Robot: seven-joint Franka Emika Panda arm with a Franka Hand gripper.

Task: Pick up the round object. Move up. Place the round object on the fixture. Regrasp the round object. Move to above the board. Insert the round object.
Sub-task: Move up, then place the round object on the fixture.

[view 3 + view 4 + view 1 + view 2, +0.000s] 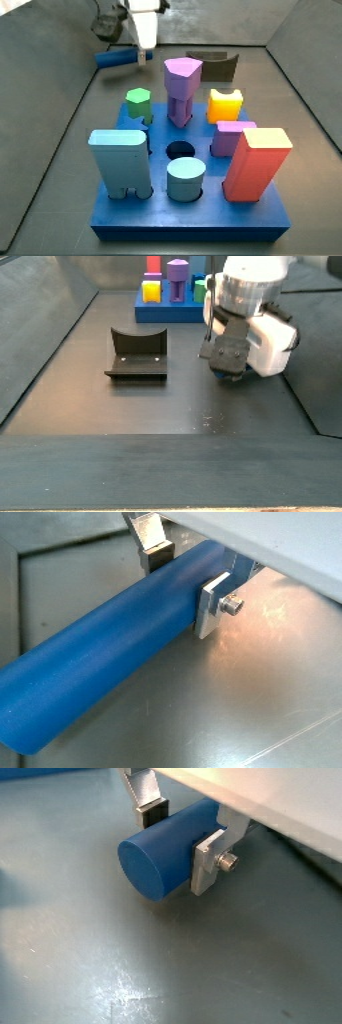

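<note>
While you look through both wrist views, you see the gripper (183, 580) clamped across the round object (114, 647), its two silver fingers (213, 604) pressing the dark blue cylinder from opposite sides. You find the cylinder lying on its side, level with the grey floor (254, 702), and one finger carries a small bolt on its outer face. In a wrist view you face the flat round end (150, 870) of the cylinder, which sits low over the floor; whether it touches the floor you cannot tell.

In a side view you see the gripper (140, 52) down at the far left of the work area, with the round object (116, 58) sticking out sideways from it, well apart from the board (194, 215). You see the fixture (214, 65) standing behind the board, to the right of the gripper, its notch bare. On the board you count a purple peg (181, 90), a green one (136, 99), a yellow one (226, 104), a red one (261, 162), a pale teal block (118, 160) and a short pale teal cylinder (186, 179), with a round hole (179, 151) open between them.

In a side view you find the gripper (230, 371) low to the floor just beside the fixture (135, 355), with the board (175, 306) far behind.
</note>
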